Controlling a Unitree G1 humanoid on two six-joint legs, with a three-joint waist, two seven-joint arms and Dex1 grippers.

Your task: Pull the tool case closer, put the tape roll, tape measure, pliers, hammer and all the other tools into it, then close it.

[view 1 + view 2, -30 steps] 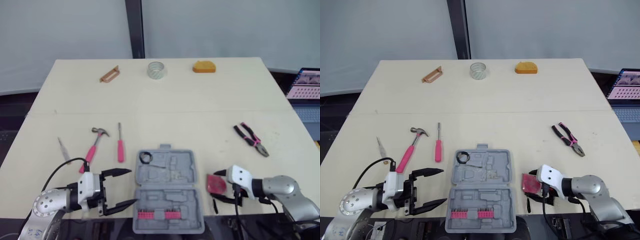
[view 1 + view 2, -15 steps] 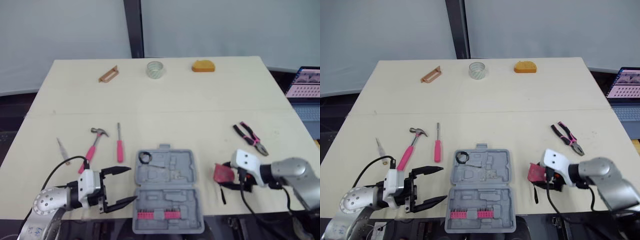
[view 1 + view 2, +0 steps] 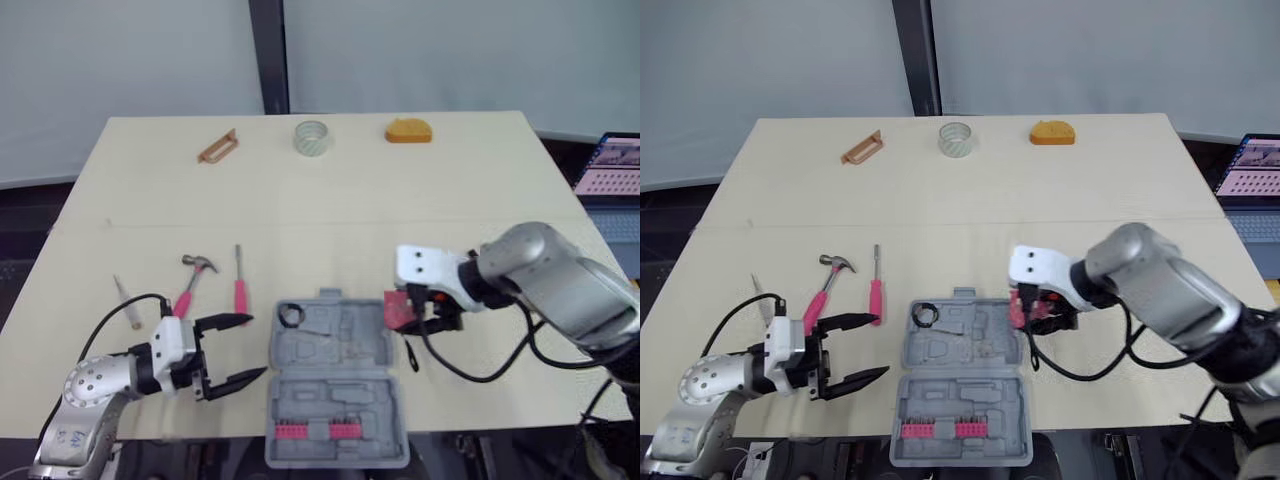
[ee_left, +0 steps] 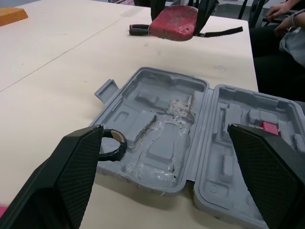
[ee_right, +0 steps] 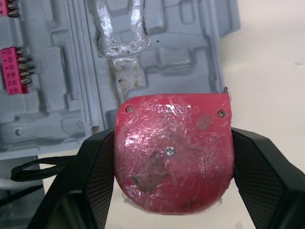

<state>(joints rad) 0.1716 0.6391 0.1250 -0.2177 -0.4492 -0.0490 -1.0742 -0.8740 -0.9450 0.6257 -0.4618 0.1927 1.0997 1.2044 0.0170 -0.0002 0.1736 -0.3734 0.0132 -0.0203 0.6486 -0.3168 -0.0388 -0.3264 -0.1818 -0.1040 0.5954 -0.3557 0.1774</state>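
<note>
A grey tool case (image 3: 335,380) lies open on a pale table (image 3: 330,200), its far half holding a black tape roll (image 4: 112,145) in the left corner and its near half a row of pink bits (image 3: 318,430). The right arm reaches in from the right of the case with the elbow bent, and the right gripper (image 3: 410,312) is clamped on a red tape measure (image 5: 174,152) at the right edge of the case's far half. The right wrist view shows the tape measure's glossy face, its screws and a line of raised lettering too faint to read, with one black finger pressed on each side. The left wrist view shows it side-on beyond the case, a black strap trailing from it, and a seated person (image 4: 286,28) past the case. The left forearm lies low, left of the case, and the left gripper (image 3: 255,345) points at the case with its fingers spread wide around nothing. The head views show a pink-handled hammer (image 3: 190,285) and pink screwdriver (image 3: 240,290) beyond the case to the left, a clear tape roll (image 3: 312,138) and an orange object (image 3: 409,131) far beyond it.
</note>
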